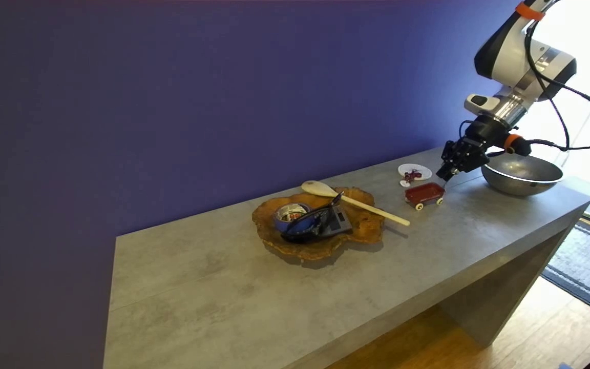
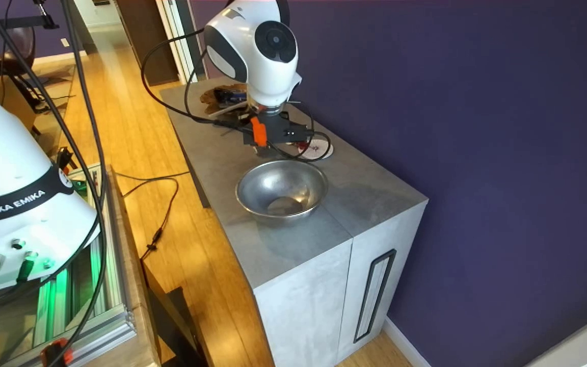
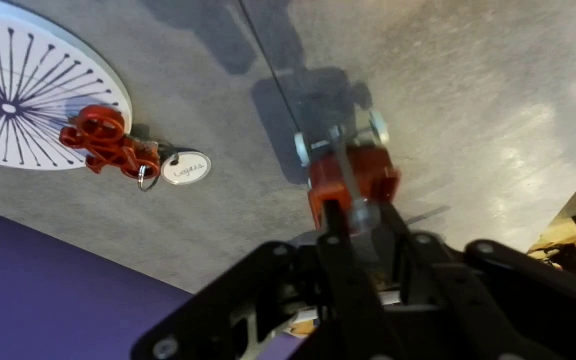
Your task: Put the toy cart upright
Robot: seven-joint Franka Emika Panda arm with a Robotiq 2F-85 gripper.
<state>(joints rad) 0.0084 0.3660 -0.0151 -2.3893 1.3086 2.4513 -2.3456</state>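
The toy cart (image 1: 424, 195) is a small dark red wagon with pale wheels and a thin grey handle. In an exterior view its open top faces up and its wheels point down. In the wrist view the cart (image 3: 368, 165) lies just beyond the fingertips, with part of its body hidden behind them. My gripper (image 1: 444, 175) is above its right end. In the wrist view the gripper (image 3: 360, 215) is narrowed, and the handle's end fills the gap between the fingertips. I cannot tell whether the wheels touch the table. The arm hides the cart in the other view.
A steel bowl (image 1: 520, 183), also visible in the other view (image 2: 252, 184), stands beside the gripper. A white round piece (image 3: 18, 55) and a red bicycle keyring (image 3: 110, 142) lie toward the purple wall. A wooden tray (image 1: 369, 230) holds several items and a spoon (image 1: 372, 208).
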